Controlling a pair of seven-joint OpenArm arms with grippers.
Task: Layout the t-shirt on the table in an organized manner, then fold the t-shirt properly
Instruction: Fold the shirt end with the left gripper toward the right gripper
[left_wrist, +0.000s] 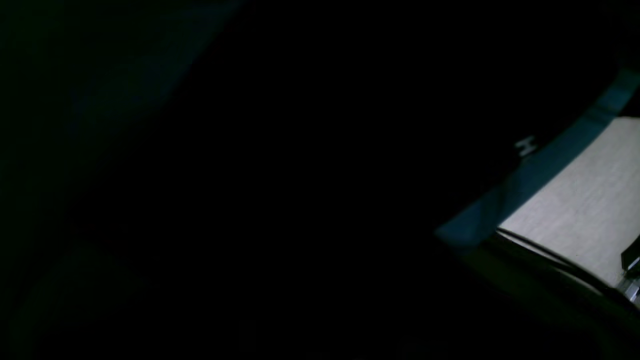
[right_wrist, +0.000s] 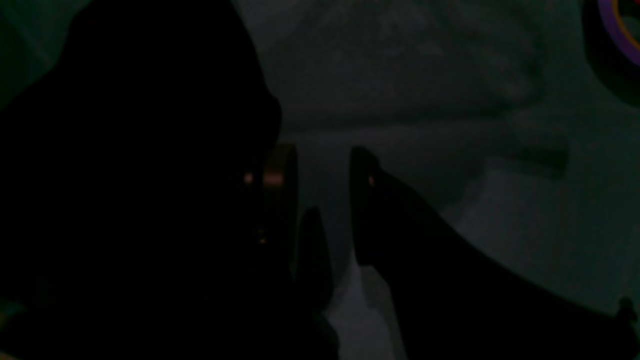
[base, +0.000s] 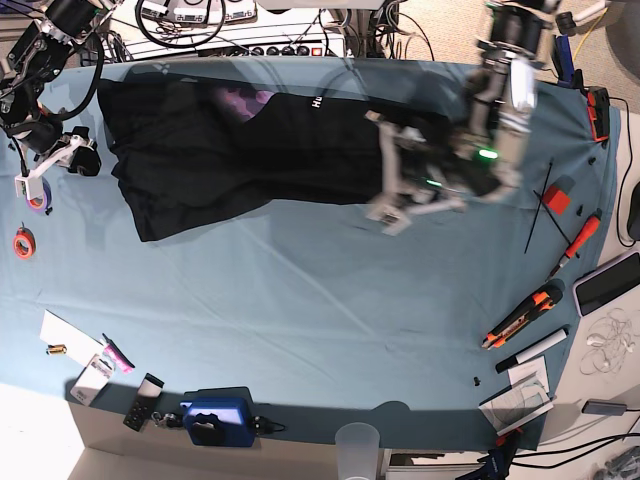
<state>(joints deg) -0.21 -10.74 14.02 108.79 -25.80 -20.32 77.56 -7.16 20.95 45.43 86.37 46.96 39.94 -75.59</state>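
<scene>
My left pincer (base: 395, 200) pinches the soft, limp black t-shirt (base: 250, 150), spread along the table's (base: 300, 300) far edge; my right pincer (base: 60, 160) hangs spread beside its left end. Hems grip best.

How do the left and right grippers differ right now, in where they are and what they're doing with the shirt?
The left gripper sits at the black t-shirt, by the garment's near edge toward the table's middle; the right gripper stands off the shirt at the table's edge, near a purple tape roll. The left one is shut, apparently on fabric; the right wrist view shows the right one's fingers apart and empty. Both are raised well over the teal cloth.
</scene>
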